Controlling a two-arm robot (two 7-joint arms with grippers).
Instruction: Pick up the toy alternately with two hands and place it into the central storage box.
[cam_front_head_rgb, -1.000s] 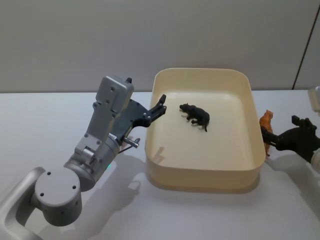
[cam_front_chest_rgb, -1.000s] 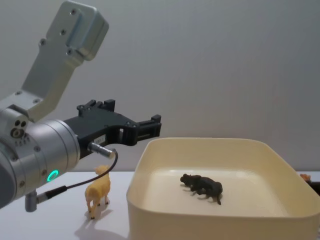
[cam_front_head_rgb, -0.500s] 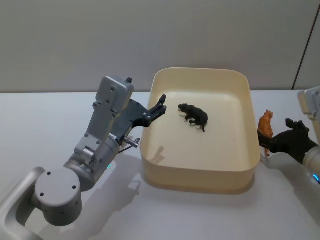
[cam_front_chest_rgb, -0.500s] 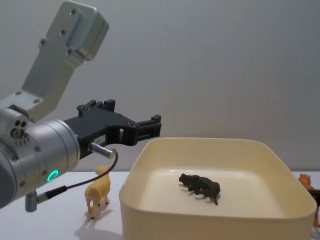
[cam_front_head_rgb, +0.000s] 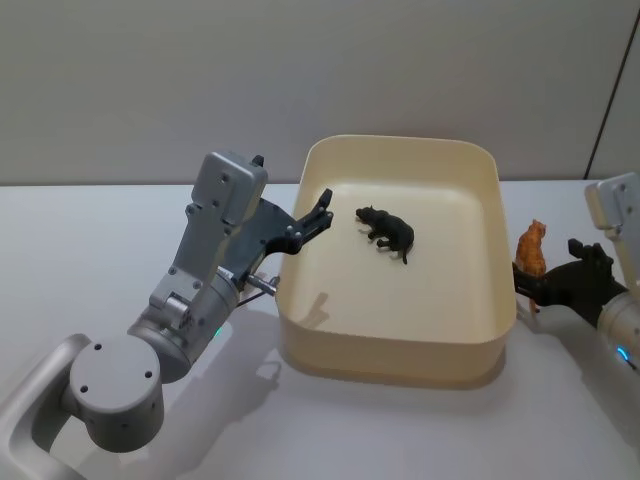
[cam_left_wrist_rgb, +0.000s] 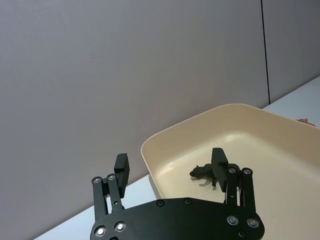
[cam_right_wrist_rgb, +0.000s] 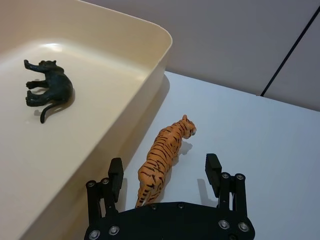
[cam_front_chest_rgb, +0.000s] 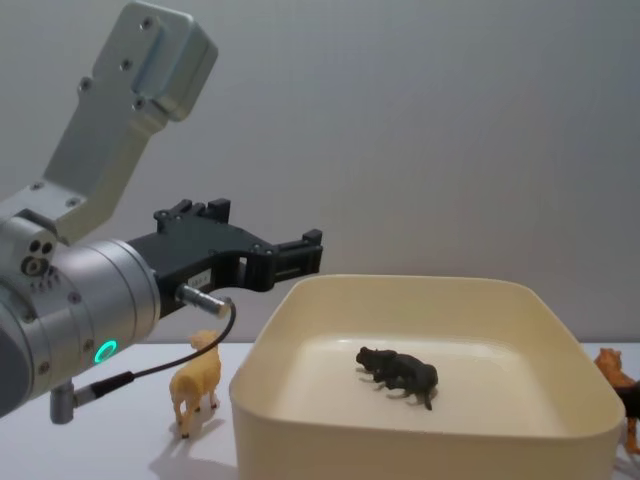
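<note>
The released right claw (cam_right_wrist_rgb: 164, 169) straddles the orange tiger (cam_right_wrist_rgb: 167, 149) on the tabletop (cam_front_head_rgb: 70, 250) at 3 o'clock of the cream storage box (cam_front_head_rgb: 400, 352), and the released left claw (cam_front_head_rgb: 322, 208) hangs at its 9 o'clock rim.

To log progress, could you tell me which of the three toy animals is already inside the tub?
The black animal, inside the cream tub. The orange tiger stands outside its right wall, the tan lamb outside its left.

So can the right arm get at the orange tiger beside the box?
Probably yes: the right gripper, jaws open, is lined up behind the tiger on the table; only the box wall crowds one side.
</note>
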